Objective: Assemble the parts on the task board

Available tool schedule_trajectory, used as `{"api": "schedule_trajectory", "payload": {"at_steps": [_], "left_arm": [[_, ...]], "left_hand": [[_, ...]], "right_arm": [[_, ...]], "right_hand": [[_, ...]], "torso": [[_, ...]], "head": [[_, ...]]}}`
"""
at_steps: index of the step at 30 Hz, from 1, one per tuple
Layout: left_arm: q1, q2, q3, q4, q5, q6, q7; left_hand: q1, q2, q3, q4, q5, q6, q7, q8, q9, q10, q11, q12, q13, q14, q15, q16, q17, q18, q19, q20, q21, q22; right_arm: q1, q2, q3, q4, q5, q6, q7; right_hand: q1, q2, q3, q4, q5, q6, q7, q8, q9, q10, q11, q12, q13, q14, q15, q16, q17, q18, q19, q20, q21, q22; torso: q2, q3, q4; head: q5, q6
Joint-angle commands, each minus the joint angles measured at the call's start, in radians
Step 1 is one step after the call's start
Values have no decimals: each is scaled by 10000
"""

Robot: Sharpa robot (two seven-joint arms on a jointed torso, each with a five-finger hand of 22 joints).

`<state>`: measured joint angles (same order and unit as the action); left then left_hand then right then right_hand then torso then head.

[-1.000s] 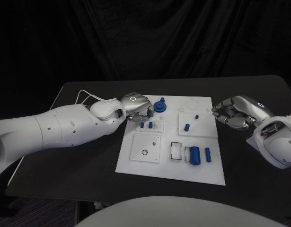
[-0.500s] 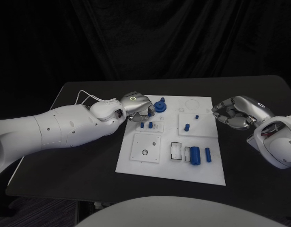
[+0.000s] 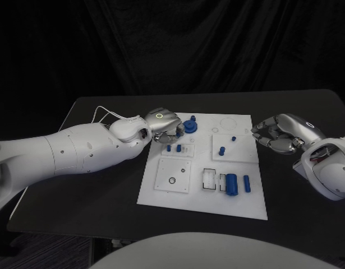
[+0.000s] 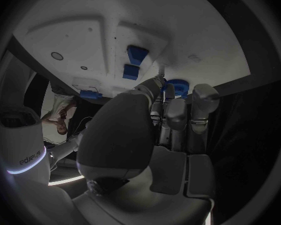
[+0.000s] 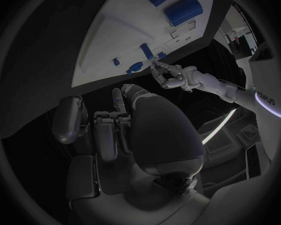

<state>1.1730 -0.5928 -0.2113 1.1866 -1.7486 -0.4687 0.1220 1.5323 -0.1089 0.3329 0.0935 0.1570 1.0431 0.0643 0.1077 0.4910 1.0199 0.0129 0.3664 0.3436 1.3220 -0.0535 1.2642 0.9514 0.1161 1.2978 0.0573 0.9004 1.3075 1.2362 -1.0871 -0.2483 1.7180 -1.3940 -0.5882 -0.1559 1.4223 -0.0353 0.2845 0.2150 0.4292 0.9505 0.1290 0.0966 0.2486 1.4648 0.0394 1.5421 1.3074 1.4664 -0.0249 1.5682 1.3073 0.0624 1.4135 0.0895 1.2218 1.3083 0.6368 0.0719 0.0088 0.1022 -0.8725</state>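
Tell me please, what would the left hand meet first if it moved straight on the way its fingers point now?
Probably the blue round part at the task board's far edge; the left hand's fingertips look nearly against it, though depth is unclear.

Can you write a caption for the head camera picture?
Left robot hand reaches the blue gear on the white task board.

One task board point(image 3: 221, 196), about seven blue parts point(image 3: 230, 182).
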Motion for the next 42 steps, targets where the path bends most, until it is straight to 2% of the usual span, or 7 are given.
{"api": "schedule_trajectory", "payload": {"at_steps": [1,42], "left_arm": [[-12,30,7,-1,6,324,-112],[-13,-127,6,123,6,491,-16]], "left_hand": [[-112,24,6,-20,-40,-69,9,-55,-16,-34,24,-65,-12,-62,15,-65,-12,83,-13,11,-62,938],[-235,37,-3,37,-150,-45,-10,-75,-16,-72,14,-125,-7,-133,25,-169,-174,103,-65,26,-232,905]], "right_arm": [[-34,3,6,1,-27,-23,32],[-89,-2,6,-27,-27,21,27]], "right_hand": [[100,5,19,-15,59,71,-18,-14,7,769,53,-25,2207,996,38,-55,2529,179,-42,-25,-65,1482],[100,5,19,-15,59,71,-18,-14,7,769,53,-25,2207,996,38,-55,2529,179,-42,-25,-65,1482]], "torso": [[-1,2,-2],[-3,2,-2]], "head": [[6,-2],[-8,-2]]}}
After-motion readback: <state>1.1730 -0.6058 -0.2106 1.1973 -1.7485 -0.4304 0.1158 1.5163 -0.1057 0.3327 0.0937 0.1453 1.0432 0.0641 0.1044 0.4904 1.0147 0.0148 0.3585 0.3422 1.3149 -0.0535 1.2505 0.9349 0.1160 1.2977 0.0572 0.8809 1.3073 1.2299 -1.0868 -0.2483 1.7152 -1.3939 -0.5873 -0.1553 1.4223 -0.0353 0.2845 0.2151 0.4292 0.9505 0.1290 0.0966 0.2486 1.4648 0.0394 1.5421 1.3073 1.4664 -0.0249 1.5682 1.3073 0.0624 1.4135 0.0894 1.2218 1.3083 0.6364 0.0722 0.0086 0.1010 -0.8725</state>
